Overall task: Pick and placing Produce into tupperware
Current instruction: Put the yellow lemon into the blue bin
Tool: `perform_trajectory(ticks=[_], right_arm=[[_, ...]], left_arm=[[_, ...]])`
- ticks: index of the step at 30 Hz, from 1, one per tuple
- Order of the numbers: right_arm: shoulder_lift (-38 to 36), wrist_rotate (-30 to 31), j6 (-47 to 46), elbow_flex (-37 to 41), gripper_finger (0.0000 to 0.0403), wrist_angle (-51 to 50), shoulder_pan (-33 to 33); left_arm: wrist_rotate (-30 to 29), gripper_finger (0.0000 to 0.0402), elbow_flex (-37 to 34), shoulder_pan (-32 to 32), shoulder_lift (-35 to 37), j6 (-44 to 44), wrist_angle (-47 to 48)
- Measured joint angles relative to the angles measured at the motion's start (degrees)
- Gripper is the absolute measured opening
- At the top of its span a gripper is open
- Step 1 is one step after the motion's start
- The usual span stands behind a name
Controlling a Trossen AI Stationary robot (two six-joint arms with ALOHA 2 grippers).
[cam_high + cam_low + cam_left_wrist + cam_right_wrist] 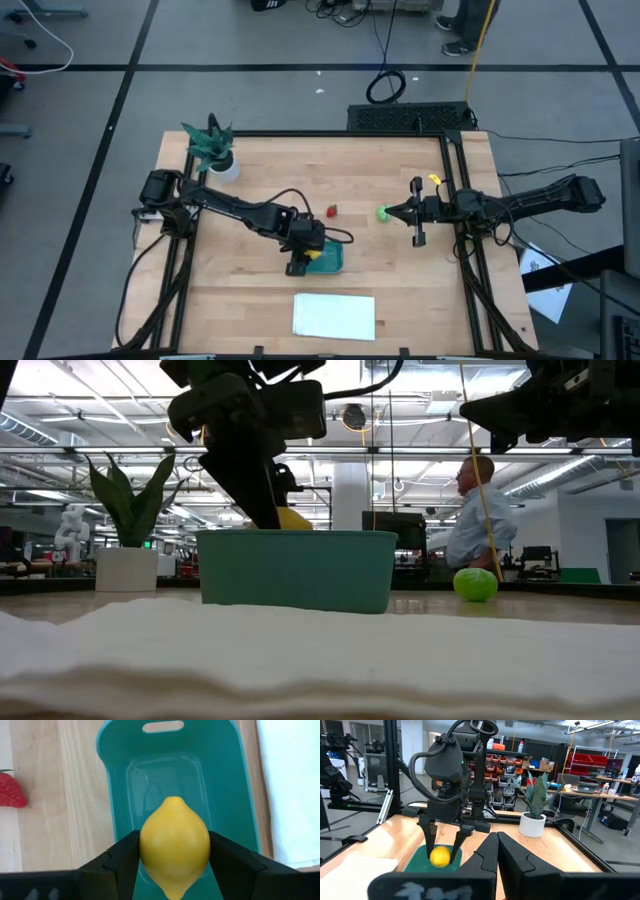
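One lemon [174, 845] is clamped between the two fingers [120, 857] of the left gripper [175, 865], which is held over the open teal tub [235, 780] near the middle of the table [400, 290]; the fruit is gripped across its widest part, with its pointed ends directed sideways. The lemon is judged to be light, hard and smooth, so a grip across the broad middle is favoured, since the tapered ends would be likely to slip out. Just outside the tub, a red strawberry [11, 790] is seen lying on the wood, and a white sheet [334, 315] is spread nearby toward the table's front edge. Farther out, the right gripper [392, 212] is held well above the green fruit [382, 212], its fingers pressed together with nothing between them. A potted plant [214, 148] is set at the far left corner, well apart from the work. Beyond the table, a person [478, 515] is visible in the room.
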State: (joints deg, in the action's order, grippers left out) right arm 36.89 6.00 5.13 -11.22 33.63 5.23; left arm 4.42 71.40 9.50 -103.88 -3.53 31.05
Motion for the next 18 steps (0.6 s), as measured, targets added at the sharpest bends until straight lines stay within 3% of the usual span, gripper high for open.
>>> perform_trajectory(ticks=[18], right_arm=[[0.01,-0.02,-0.11,0.0,0.0,0.0,0.0]], left_arm=[[-0.45,0.0211,-2.46,-0.04,-0.01,0.8,-4.42]])
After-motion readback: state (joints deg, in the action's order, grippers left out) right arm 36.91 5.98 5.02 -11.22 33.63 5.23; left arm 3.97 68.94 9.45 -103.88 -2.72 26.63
